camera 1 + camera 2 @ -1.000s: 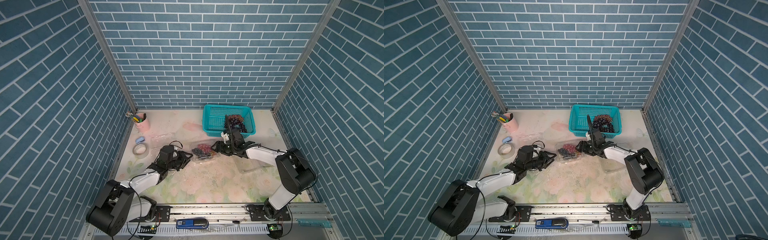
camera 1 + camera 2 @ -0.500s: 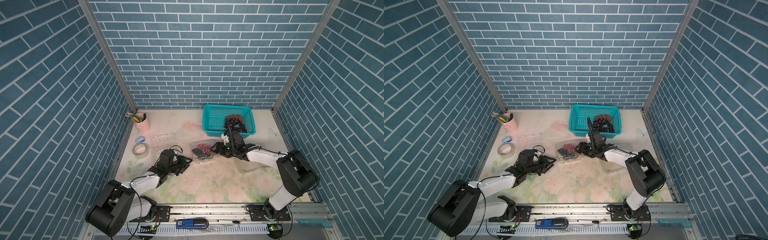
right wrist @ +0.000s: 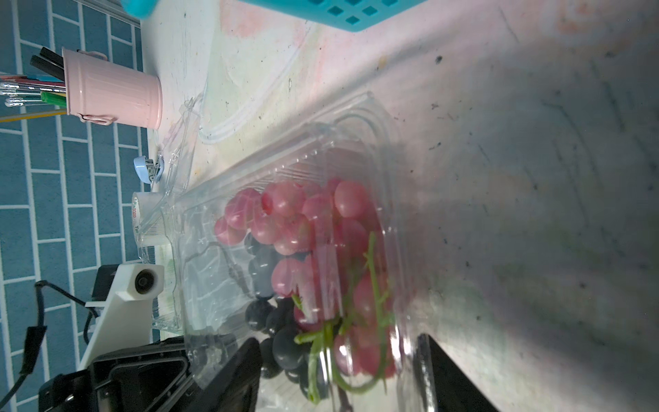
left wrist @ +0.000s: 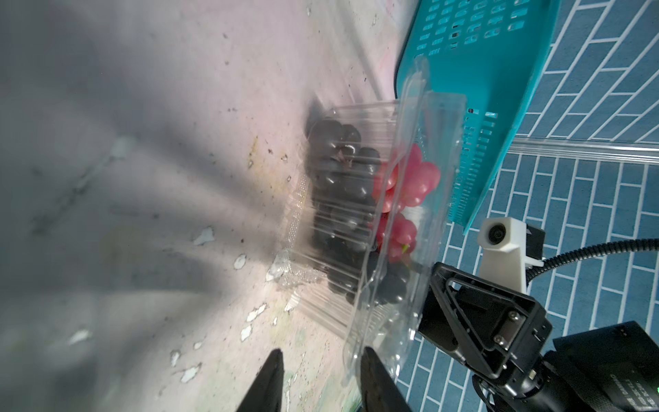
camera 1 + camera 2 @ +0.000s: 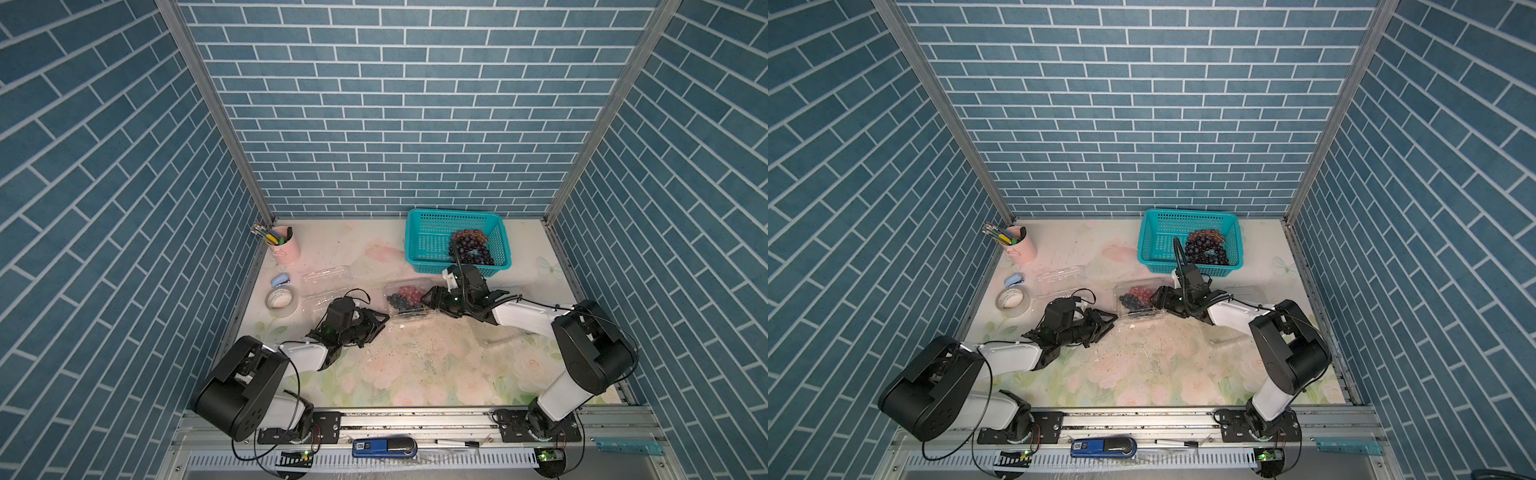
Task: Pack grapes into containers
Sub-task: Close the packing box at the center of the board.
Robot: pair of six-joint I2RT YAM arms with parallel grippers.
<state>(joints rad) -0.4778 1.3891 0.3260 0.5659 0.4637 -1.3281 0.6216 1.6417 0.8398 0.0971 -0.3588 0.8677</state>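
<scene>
Floral tabletop [image 5: 419, 365]: basket [image 5: 428, 245], containers [image 5: 405, 297], cup [image 5: 285, 250].

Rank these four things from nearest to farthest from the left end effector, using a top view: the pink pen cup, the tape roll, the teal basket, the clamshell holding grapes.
Measured from the left end effector:
1. Clamshell holding grapes, just beyond its tips, mid-table.
2. Tape roll, on the table's left side.
3. Pink pen cup, back left corner.
4. Teal basket, at the back, towards the right.

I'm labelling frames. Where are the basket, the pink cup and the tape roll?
basket [image 5: 428, 241]: top view, bare mesh floor.
pink cup [image 5: 286, 253]: top view, outer wall.
tape roll [image 5: 291, 306]: top view, outer band.
</scene>
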